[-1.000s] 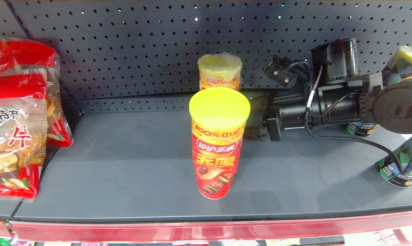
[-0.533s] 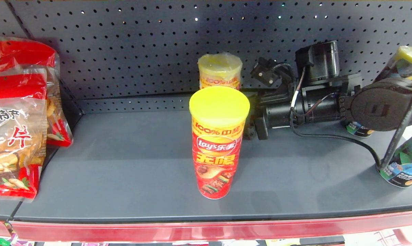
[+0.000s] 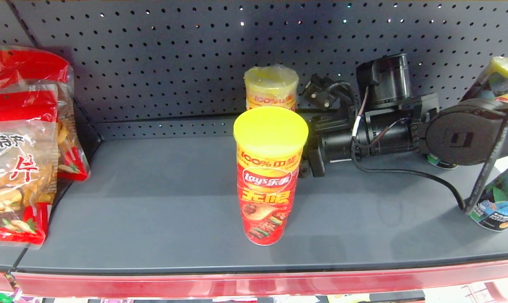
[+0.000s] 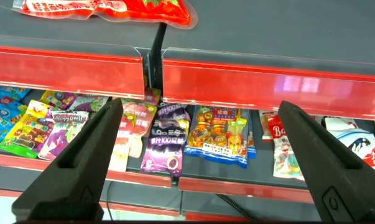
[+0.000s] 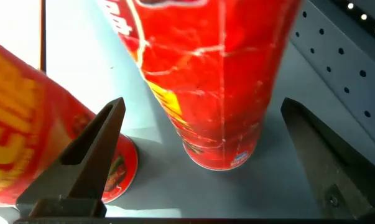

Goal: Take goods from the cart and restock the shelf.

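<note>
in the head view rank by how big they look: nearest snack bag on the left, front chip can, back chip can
1. nearest snack bag, even with the picture's edge cutting it
2. front chip can
3. back chip can, farther off and partly hidden behind the front one, so true size is unsure

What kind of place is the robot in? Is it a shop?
Most likely a shop's snack aisle. Chip cans stand on a grey shelf with a pegboard back and a red front rail. Bags of snacks sit beside them, and colourful packets fill a lower shelf.
</note>
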Robot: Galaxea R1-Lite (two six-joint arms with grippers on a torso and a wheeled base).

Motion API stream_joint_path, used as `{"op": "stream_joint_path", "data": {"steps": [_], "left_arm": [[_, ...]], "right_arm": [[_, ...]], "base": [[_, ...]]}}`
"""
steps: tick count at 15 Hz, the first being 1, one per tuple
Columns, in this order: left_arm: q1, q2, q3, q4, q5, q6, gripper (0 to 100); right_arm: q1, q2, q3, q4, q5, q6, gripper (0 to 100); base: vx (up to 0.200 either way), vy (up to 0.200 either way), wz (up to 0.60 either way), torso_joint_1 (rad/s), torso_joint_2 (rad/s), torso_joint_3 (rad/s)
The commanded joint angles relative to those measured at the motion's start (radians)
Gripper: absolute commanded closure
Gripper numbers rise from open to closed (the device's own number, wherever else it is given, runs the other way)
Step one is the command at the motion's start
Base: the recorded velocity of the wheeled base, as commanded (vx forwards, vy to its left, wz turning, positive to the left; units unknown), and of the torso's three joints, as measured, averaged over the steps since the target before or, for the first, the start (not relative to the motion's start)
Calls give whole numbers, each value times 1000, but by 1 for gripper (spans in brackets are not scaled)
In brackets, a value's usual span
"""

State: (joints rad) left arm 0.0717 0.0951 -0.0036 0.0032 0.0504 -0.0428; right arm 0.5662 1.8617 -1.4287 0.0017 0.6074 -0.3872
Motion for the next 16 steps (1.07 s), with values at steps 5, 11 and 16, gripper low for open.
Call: {"op": "stream_joint_path", "data": {"steps": [5, 11, 16], "left_arm": [[0, 2, -1, 0, 0, 0, 0], [0, 2, -1, 0, 0, 0, 0], [0, 2, 1, 0, 0, 0, 0]], "right_arm": [[6, -3, 2, 0, 0, -1, 0], [17, -6, 5, 1, 0, -1, 0], [34, -10, 19, 1, 0, 1, 0]], "base": [[0, 0, 0, 0, 0, 0], [0, 0, 0, 0, 0, 0], [0, 0, 0, 0, 0, 0]]}}
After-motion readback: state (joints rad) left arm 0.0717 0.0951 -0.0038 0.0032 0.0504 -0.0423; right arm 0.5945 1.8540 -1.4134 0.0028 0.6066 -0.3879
